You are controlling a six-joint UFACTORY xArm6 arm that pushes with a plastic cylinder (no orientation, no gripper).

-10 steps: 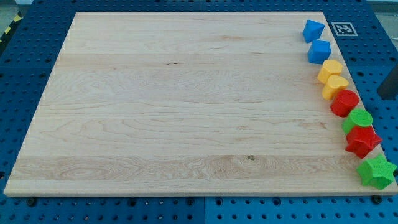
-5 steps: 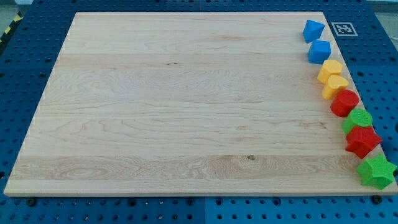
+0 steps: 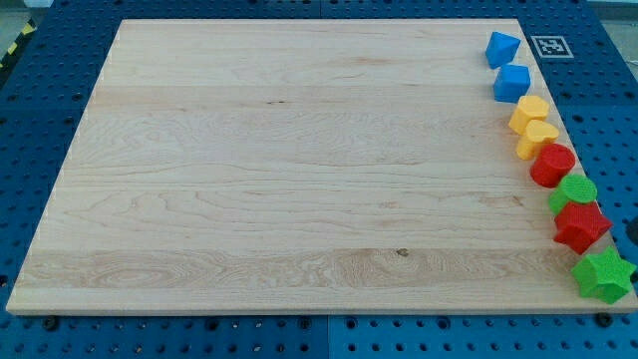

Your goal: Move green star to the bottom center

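Green star [image 3: 603, 276] sits at the board's [image 3: 279, 170] bottom right corner, partly over the edge; my tip just shows at the right edge of the view, right of the red star and just above the green star. Just above the star lies a red star [image 3: 580, 225], touching a green round block [image 3: 574, 191]. Further up the right edge run a red block [image 3: 552, 165], two yellow blocks [image 3: 537, 138] [image 3: 529, 112] and two blue blocks [image 3: 512, 83] [image 3: 501, 48].
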